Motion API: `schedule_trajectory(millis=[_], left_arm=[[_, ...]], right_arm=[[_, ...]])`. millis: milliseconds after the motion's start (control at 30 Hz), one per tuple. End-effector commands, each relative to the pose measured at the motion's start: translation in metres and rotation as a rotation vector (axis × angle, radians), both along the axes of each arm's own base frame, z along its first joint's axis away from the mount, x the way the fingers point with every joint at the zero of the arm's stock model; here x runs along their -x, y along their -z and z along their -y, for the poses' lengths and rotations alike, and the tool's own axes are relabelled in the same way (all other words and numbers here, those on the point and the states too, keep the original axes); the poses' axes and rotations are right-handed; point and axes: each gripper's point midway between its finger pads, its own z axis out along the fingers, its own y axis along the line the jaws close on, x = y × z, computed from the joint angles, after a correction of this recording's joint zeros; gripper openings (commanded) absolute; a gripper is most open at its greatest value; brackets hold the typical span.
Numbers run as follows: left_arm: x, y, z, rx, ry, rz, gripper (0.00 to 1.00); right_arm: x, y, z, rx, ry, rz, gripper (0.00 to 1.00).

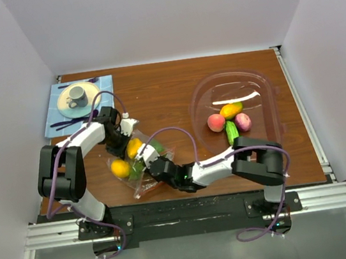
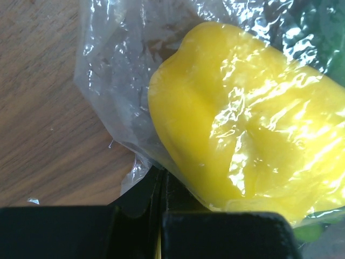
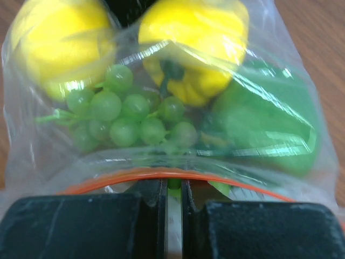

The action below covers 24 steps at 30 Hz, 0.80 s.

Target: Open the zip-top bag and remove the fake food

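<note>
Top external view: the crinkly clear plastic zip-top bag [image 1: 137, 173] lies on the brown wooden table [image 1: 155, 93], near the front edge and left of centre, between the two grippers. The left gripper [image 1: 123, 143] meets the bag's far-left side. The right gripper [image 1: 155, 167] meets its near-right side.

Left wrist view: the left gripper [image 2: 161, 181] has its jaws pressed together, with a fold of the bag's film [image 2: 116, 81] pinched at the seam. A glossy yellow toy pepper [image 2: 242, 118] sits inside the bag, just beyond the fingers.

Right wrist view: the right gripper [image 3: 172, 186] reaches into the bag's mouth under the orange-red zip strip [image 3: 108, 181], with only a thin slit between the jaws. Fake food remains inside the bag: a green toy grape cluster [image 3: 129, 116], two yellow pieces and a green piece [image 3: 264, 129].

To the right, well apart from the bag, a large pink-tinted clear oval tub [image 1: 201, 100] holds four toys: orange-yellow [image 1: 230, 110], pink-red [image 1: 216, 122], purple-pink [image 1: 243, 121] and green [image 1: 231, 133].

At the far left, a grey cup [image 1: 77, 96] stands on a pale plate on a blue mat [image 1: 105, 84].
</note>
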Motion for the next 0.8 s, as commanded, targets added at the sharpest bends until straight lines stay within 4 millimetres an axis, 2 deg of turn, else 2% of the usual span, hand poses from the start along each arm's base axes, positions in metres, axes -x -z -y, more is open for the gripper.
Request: schedule_trajectory(millis=[0, 167, 200, 233, 267, 300, 333, 433, 467, 533, 600, 700, 767], left_arm=[[0.004, 0.001, 0.003, 0.01, 0.017, -0.002, 0.0], [0.002, 0.006, 0.003, 0.011, 0.006, -0.008, 0.0], [0.001, 0.007, 0.004, 0.011, 0.003, -0.007, 0.0], [0.0, 0.008, 0.004, 0.011, 0.003, -0.011, 0.0], [0.0, 0.009, 0.004, 0.011, 0.0, -0.014, 0.0], [-0.001, 0.008, 0.004, 0.01, -0.003, -0.01, 0.0], [-0.002, 0.008, 0.004, 0.01, -0.003, -0.006, 0.0], [-0.004, 0.006, 0.004, 0.007, 0.001, 0.001, 0.0], [-0.002, 0.005, 0.005, 0.013, 0.004, -0.004, 0.0], [-0.005, 0.002, 0.005, 0.016, 0.008, 0.004, 0.0], [-0.007, 0.0, 0.006, 0.019, 0.007, 0.012, 0.0], [-0.009, -0.001, 0.007, 0.021, 0.0, 0.014, 0.0], [-0.007, -0.002, 0.008, 0.029, 0.0, 0.007, 0.0]], right_arm=[[0.02, -0.031, 0.023, -0.063, -0.011, -0.079, 0.0], [0.052, -0.057, 0.049, -0.113, -0.058, -0.162, 0.0], [0.055, -0.056, 0.058, -0.107, -0.059, -0.173, 0.0], [0.059, -0.071, 0.068, -0.129, -0.051, -0.179, 0.0], [0.058, -0.077, 0.076, -0.137, -0.028, -0.175, 0.0], [0.058, -0.073, 0.092, -0.105, 0.0, -0.18, 0.0], [0.058, -0.098, 0.101, -0.177, 0.025, -0.168, 0.0], [0.048, -0.116, 0.142, -0.208, 0.149, -0.118, 0.0], [0.045, -0.143, 0.158, -0.286, 0.183, -0.081, 0.0], [0.034, -0.155, 0.19, -0.288, 0.294, -0.014, 0.0], [0.021, -0.18, 0.225, -0.328, 0.436, 0.063, 0.0], [0.013, -0.185, 0.27, -0.234, 0.607, 0.143, 0.0], [0.003, -0.195, 0.306, -0.25, 0.818, 0.218, 0.0]])
